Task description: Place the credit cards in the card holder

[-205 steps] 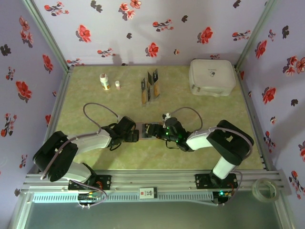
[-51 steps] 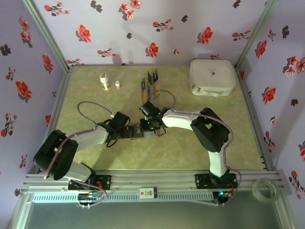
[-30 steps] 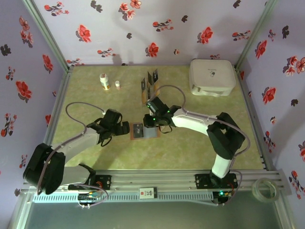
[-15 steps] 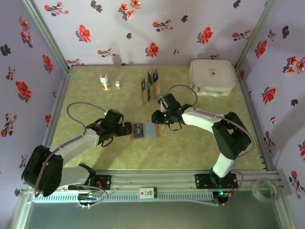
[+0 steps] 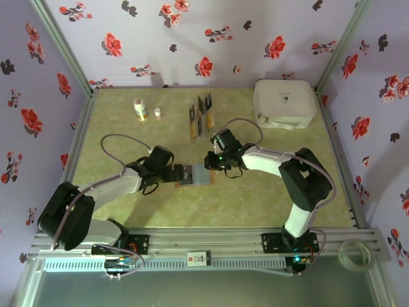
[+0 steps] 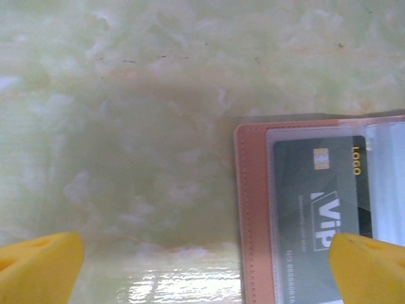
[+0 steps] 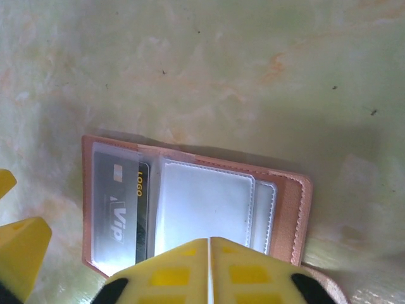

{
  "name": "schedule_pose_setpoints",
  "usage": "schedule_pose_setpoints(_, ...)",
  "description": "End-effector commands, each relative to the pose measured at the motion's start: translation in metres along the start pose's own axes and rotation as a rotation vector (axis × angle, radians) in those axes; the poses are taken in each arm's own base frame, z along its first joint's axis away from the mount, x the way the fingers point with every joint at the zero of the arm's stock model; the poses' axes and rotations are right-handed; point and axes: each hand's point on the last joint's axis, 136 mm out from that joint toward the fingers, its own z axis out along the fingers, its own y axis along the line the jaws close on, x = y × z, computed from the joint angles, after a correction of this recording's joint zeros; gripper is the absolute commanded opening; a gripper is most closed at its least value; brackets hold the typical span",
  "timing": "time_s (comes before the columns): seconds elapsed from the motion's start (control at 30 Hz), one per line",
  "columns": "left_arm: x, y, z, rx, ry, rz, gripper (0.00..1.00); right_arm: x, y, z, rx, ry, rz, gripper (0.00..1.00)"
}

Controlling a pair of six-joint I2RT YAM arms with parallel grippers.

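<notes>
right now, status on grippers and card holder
Left gripper open at card holder's edge. Right gripper shut, empty, over it. Holder lies open, one credit card pocketed. Nothing blocking.

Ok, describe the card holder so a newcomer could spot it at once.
On the green table, look at the middle, in front of the upright card rack. The card holder lies open there, a small brown wallet with clear pockets. Unlike the rack and the white case, it lies flat, with a dark VIP card tucked inside.

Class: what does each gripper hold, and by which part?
Nothing is held. The left gripper stands open over the card holder; the right gripper is shut, empty, above it.
</notes>
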Motion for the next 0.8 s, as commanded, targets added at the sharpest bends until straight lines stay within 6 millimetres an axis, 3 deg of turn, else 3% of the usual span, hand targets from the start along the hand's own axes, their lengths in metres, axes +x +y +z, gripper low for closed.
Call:
schedule_pose_setpoints(0.0, -0.012, -0.017, -0.004, 0.039, -0.028, -0.007, 1.00, -0.002, 0.004, 0.006, -0.008, 0.009, -0.023, 0.03)
schedule_pose_setpoints(0.4, -0.005, -0.050, 0.001, 0.071, -0.016, 0.048, 1.00, -0.006, -0.007, 0.022, 0.048, 0.041, -0.056, 0.00)
schedule_pose_setpoints(0.77, 0.006, -0.061, 0.010, 0.064, -0.007, 0.105, 1.00, 0.002, -0.004, 0.034, 0.020, 0.070, -0.044, 0.00)
